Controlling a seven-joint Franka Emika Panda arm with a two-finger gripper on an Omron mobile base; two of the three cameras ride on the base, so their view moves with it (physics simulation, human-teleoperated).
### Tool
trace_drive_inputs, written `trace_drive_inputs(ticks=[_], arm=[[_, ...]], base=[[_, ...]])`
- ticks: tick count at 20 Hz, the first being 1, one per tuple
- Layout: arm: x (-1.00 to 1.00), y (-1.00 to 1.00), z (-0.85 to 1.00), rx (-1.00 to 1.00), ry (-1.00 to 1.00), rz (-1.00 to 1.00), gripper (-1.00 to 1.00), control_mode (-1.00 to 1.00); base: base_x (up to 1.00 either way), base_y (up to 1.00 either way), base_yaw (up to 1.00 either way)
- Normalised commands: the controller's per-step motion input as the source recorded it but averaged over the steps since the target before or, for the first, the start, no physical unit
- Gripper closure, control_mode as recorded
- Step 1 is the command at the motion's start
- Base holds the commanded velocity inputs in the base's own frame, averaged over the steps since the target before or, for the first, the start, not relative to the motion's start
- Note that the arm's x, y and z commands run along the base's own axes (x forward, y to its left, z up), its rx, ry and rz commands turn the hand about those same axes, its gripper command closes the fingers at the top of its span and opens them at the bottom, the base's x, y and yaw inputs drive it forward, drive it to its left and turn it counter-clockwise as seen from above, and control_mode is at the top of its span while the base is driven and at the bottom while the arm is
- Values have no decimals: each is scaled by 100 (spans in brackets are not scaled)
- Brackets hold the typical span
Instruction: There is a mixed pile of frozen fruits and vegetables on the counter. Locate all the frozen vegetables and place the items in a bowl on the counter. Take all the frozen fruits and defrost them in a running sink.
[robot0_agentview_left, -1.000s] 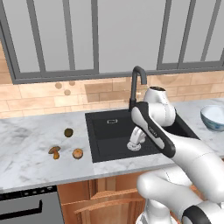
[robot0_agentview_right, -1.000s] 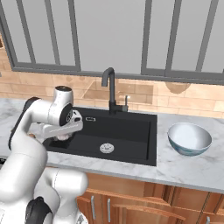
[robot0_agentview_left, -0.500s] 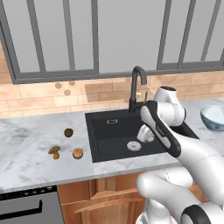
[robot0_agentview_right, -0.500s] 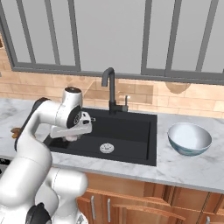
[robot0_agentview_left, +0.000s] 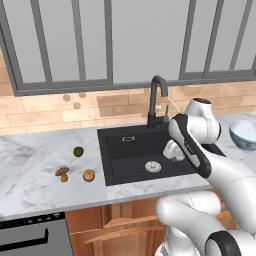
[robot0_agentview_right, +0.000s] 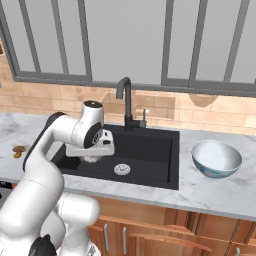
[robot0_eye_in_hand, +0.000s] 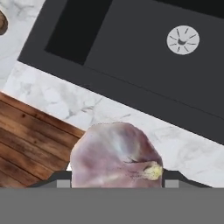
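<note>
Hand view — gripper (robot0_eye_in_hand: 114, 177) clamps pinkish-white bulb (robot0_eye_in_hand: 114, 155); no writing legible.

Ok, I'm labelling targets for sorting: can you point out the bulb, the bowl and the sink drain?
bulb (robot0_eye_in_hand: 114, 155): hand view, middle of its pinkish skin, between the fingers.
bowl (robot0_agentview_right: 217, 157): right base view, inner wall.
sink drain (robot0_agentview_right: 122, 169): right base view, centre of the silver disc.

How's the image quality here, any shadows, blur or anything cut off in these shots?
Left base view: flat, even rendered light, sharp; soft round shadows on the brick wall above the counter. Right base view: the bowl shows a soft sheen, no harsh glare. Hand view: the pinkish-white bulb looms large and slightly soft, its lower part cut off; the sink drain stays crisp.
</note>
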Motion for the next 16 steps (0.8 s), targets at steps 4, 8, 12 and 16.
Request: trace_drive_inputs(ticks=[4,8,12,16], arm=[[2,-36,2,0,3,-14,100,-100],[0,-34,0,0,1,-13,100,-100],[3,-33,1,0,3,-14,100,-100],[5,-30,2,0,4,-15,100,-100]], base=[[0,0,0],[0,0,0],[0,0,0],[0,0,0]])
